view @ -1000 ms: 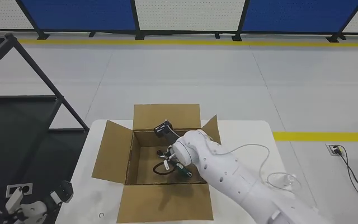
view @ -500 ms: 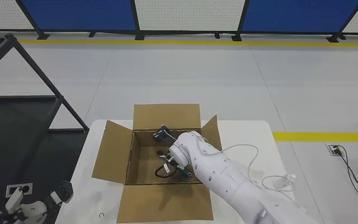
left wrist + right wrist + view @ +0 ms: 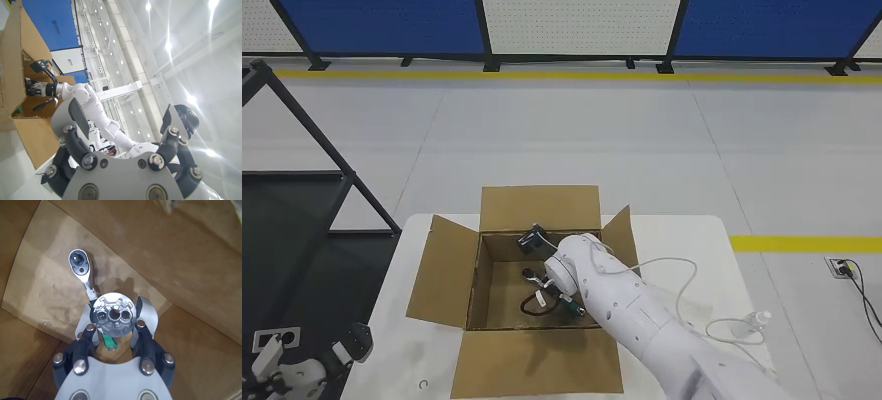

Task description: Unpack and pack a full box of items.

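A matt brown cardboard box (image 3: 56,291), its floor scuffed with torn patches. A ratchet wrench (image 3: 80,265) of bright polished metal with a green plastic-looking handle. A round disc (image 3: 114,317) of dull grey cast-looking metal. The left tool (image 3: 122,115) has smooth grey metal fingers (image 3: 60,117) and black ribbed pads (image 3: 78,115).

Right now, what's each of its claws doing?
Left gripper: open, empty.
Right gripper: closed on a round metal disc inside the cardboard box.
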You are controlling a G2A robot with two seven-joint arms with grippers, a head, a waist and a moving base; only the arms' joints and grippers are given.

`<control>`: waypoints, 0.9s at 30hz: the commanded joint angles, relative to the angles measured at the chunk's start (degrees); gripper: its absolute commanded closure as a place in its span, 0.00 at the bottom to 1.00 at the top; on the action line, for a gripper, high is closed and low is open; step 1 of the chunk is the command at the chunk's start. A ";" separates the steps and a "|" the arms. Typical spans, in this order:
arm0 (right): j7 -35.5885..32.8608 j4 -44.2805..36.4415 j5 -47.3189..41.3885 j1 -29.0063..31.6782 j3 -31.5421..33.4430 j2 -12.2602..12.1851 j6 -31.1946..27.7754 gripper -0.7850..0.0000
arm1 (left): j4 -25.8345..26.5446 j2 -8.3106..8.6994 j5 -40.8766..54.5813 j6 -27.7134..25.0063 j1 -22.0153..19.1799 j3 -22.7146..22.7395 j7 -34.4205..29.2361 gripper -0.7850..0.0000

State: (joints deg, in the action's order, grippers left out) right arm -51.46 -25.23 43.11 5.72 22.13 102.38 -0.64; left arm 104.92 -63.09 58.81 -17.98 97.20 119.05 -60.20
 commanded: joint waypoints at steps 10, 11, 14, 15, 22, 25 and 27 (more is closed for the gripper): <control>1.41 2.90 0.63 -0.40 1.32 1.37 -0.59 0.51 | 0.00 0.00 0.00 0.00 0.00 0.00 0.00 0.00; 1.55 3.04 0.74 -0.40 1.45 1.42 -0.68 0.50 | 0.00 0.00 0.00 0.00 0.00 0.00 0.00 0.00; 2.03 3.39 0.98 -0.35 1.89 1.50 -0.91 0.40 | 0.00 0.00 0.00 0.00 0.00 0.00 0.00 0.00; 2.19 3.47 1.08 -0.34 2.04 1.51 -0.94 0.32 | 0.00 0.00 0.00 0.00 0.00 0.00 0.00 0.00; 3.19 3.69 1.77 -0.12 3.20 1.29 -1.41 0.08 | 0.00 0.00 0.00 0.00 0.00 0.00 0.00 0.00; 3.84 3.43 2.14 -0.05 3.78 1.03 -1.44 0.05 | 0.00 0.00 0.00 0.00 0.00 0.00 0.00 0.00; 5.10 2.61 2.07 0.04 4.45 0.66 -2.32 0.04 | 0.00 0.00 0.00 0.00 0.00 0.00 0.00 0.00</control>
State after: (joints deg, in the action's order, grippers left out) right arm -47.07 -22.15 45.26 5.72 26.23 103.24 -2.36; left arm 104.92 -63.09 58.81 -17.98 97.20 119.05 -60.19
